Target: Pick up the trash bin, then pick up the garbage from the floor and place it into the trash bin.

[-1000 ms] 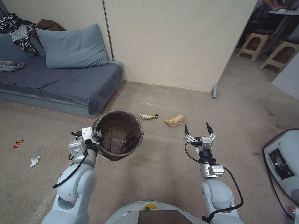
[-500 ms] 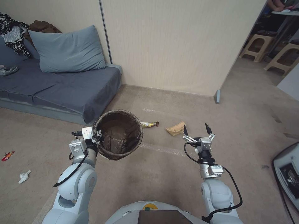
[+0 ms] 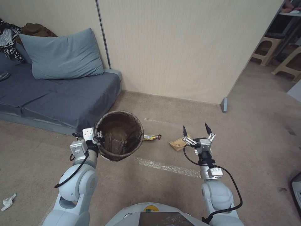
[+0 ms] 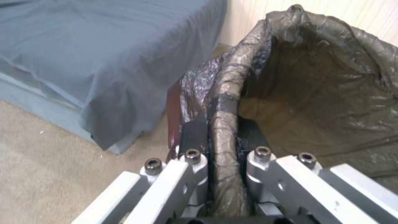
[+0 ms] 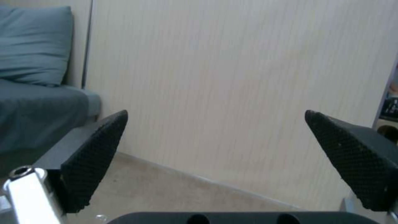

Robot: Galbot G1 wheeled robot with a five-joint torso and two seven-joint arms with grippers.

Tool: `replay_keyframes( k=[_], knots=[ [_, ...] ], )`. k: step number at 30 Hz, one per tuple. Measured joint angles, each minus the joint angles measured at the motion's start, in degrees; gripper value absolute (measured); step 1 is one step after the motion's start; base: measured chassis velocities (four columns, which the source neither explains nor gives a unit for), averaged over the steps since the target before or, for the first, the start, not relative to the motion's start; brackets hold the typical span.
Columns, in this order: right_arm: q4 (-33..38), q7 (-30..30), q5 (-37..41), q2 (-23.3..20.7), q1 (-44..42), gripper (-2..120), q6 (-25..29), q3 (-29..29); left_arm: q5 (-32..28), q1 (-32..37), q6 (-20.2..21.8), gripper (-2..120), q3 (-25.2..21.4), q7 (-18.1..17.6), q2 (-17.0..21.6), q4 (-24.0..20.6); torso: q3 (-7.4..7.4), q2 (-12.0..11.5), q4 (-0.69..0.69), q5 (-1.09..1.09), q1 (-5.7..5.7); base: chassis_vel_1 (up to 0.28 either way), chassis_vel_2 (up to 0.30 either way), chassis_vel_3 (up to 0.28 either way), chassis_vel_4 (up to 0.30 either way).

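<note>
Bare floor (image 3: 238,131) lies open right of the brown paper (image 3: 177,143). The trash bin (image 3: 120,135) crowds the wrapper (image 3: 152,137); the wall (image 3: 175,47) stands behind.

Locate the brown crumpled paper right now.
Head view: brown crumpled paper lies on the floor, just left of the right gripper, right of the yellow wrapper.

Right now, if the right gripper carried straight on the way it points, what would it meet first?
The right gripper, open and empty, points forward at the cream wall panel. Nothing shows between its fingers, so the panel looks first. The brown paper seems to lie below that line, though depth is unclear.
</note>
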Motion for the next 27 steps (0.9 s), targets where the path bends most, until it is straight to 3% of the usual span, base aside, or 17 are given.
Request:
replay_keyframes(
  k=[16,20,23,24,27],
  knots=[
    [-3.89,1.87,-4.04,-5.46,5.60,100,-2.68,-0.09,-0.53,-0.04,0.01,6,0.09,-0.03,0.70,-0.61,0.01,0.00,0.01,0.01,0.00,0.013,-0.011,-0.012,0.012],
    [-8.01,-7.57,-6.39,-11.43,10.86,100,-4.89,1.40,-1.43,-0.13,0.01,6,-0.08,-0.03,1.72,-0.82,0.00,0.00,-0.01,0.02,0.00,0.000,0.000,0.000,0.000],
    [-10.18,-10.98,-6.84,-13.26,13.27,100,-5.20,1.39,-1.61,-0.28,0.00,6,-0.09,-0.02,2.01,-0.85,0.01,0.00,0.00,0.01,0.00,0.000,0.000,0.000,0.000],
    [-14.77,-15.01,-7.65,-15.71,17.71,100,-5.17,0.50,-1.71,-0.51,0.02,6,-0.10,-0.01,2.30,-0.83,0.01,0.00,0.01,0.03,0.00,0.000,0.000,0.000,0.000],
    [-20.51,-19.84,-11.23,-17.71,22.39,100,-4.28,-0.46,-1.73,-0.88,0.06,6,-0.05,-0.01,2.49,-0.32,0.01,0.00,0.03,0.02,0.00,0.000,0.000,0.000,0.000]
  ],
)
